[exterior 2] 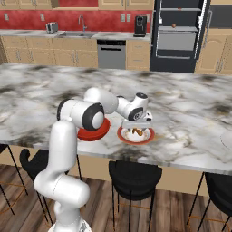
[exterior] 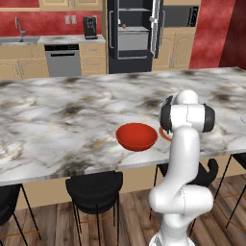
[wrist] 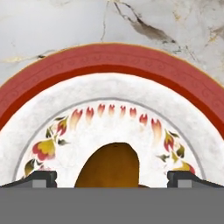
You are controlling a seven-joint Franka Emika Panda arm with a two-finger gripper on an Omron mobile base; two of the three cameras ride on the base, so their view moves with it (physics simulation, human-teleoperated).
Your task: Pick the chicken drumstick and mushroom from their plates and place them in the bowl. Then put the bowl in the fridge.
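Drumstick (wrist: 109,166) lies on red-rimmed plate (wrist: 109,65); red bowl (exterior: 136,136) nearby.

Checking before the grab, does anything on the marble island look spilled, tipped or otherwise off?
Nothing spilled or tipped. The glossy red bowl sits upright, and the brown chicken drumstick lies on its red-rimmed white plate, between the open gripper tips.

Marble counter (exterior: 57,120) — black stools (exterior: 94,192)

The plate (wrist: 109,74) had a brick-red rim with a thin gold edge, a white centre and a ring of little red, yellow and green flowers. The drumstick (wrist: 109,166) on it was golden brown. The bowl (exterior: 136,136) was glossy red, the counter (exterior: 57,115) grey-white marble.
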